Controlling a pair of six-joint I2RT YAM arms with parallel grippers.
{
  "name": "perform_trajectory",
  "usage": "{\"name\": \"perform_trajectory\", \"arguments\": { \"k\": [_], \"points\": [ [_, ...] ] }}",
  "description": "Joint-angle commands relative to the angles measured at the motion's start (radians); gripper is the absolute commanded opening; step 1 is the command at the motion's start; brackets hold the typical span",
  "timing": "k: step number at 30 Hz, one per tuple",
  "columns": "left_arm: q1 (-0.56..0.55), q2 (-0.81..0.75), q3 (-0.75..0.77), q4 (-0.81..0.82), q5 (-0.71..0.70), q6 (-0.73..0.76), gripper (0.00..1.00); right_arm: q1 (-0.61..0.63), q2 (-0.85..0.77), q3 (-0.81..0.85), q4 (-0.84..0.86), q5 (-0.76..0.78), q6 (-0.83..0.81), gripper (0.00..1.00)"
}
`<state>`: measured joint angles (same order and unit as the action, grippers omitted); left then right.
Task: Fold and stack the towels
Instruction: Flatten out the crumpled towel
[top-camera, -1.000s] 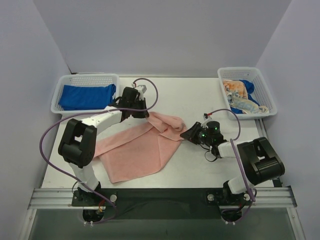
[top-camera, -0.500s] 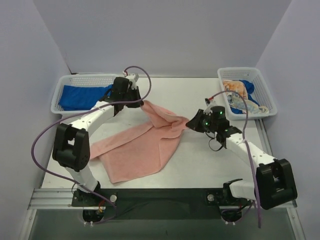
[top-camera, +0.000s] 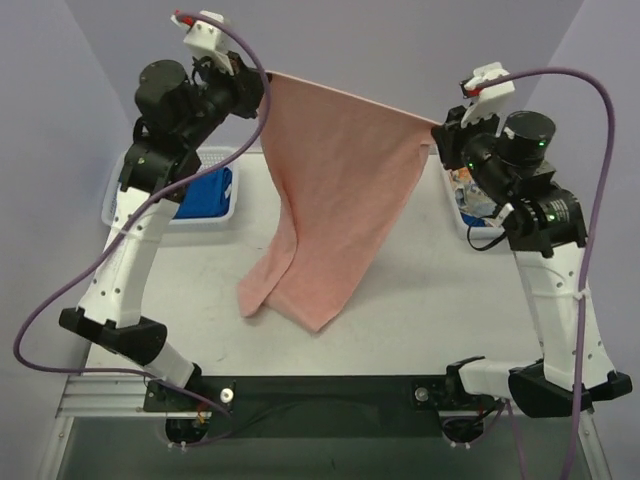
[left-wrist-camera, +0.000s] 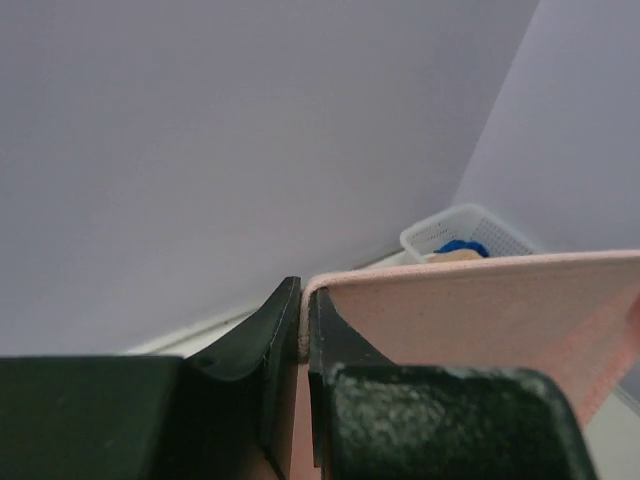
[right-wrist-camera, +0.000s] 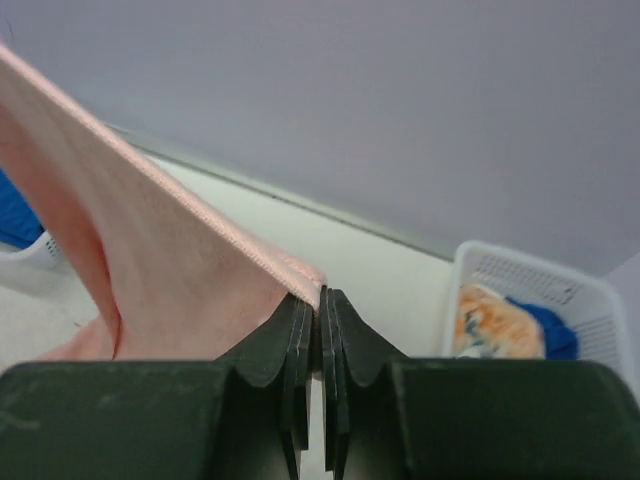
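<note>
Top view: the salmon-pink towel (top-camera: 338, 175) hangs mid-frame, stretched between the left gripper (top-camera: 264, 80), upper left, and the right gripper (top-camera: 437, 130), upper right. The wrist views show both jaws pinched tight on its top corners, with a white basket (right-wrist-camera: 530, 272) beyond.

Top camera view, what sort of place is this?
Likely a robot lab test bench: plain walls enclose a white table, two arms bolted at its near edge hold up a pink towel, and a basket sits alongside.
</note>
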<state>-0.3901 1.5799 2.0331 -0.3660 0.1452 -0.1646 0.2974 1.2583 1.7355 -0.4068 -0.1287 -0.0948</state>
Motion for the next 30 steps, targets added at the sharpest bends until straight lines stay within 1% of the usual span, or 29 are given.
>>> {"name": "perform_trajectory", "arguments": {
  "k": [1, 4, 7, 9, 13, 16, 21, 25, 30],
  "points": [
    [0.014, -0.050, 0.209, -0.065, -0.125, 0.079, 0.00, -0.012, 0.013, 0.198, -0.084, 0.166, -0.226, 0.00],
    [-0.006, -0.075, 0.306, -0.067, -0.111, 0.102, 0.00, -0.011, 0.016, 0.284, -0.070, 0.153, -0.289, 0.00],
    [-0.041, -0.121, 0.335, -0.067, -0.099, 0.132, 0.00, -0.007, -0.003, 0.354, -0.049, 0.137, -0.324, 0.00],
    [-0.056, -0.152, 0.334, -0.060, -0.084, 0.142, 0.00, -0.007, -0.043, 0.366, -0.030, 0.105, -0.335, 0.00],
    [-0.059, -0.273, 0.291, 0.008, -0.024, 0.135, 0.00, -0.007, -0.125, 0.371, 0.020, 0.034, -0.339, 0.00],
    [-0.059, -0.328, 0.280, 0.038, 0.020, 0.116, 0.00, -0.007, -0.183, 0.384, 0.040, -0.021, -0.338, 0.00],
    [-0.058, -0.376, 0.285, 0.070, 0.131, 0.077, 0.00, -0.007, -0.246, 0.423, 0.080, -0.080, -0.335, 0.00],
    [-0.056, -0.402, 0.305, 0.111, 0.211, 0.040, 0.00, -0.007, -0.252, 0.479, 0.112, -0.121, -0.313, 0.00],
    [-0.056, -0.394, 0.361, 0.137, 0.232, -0.009, 0.00, -0.009, -0.249, 0.506, 0.163, -0.137, -0.289, 0.00]
  ]
}}
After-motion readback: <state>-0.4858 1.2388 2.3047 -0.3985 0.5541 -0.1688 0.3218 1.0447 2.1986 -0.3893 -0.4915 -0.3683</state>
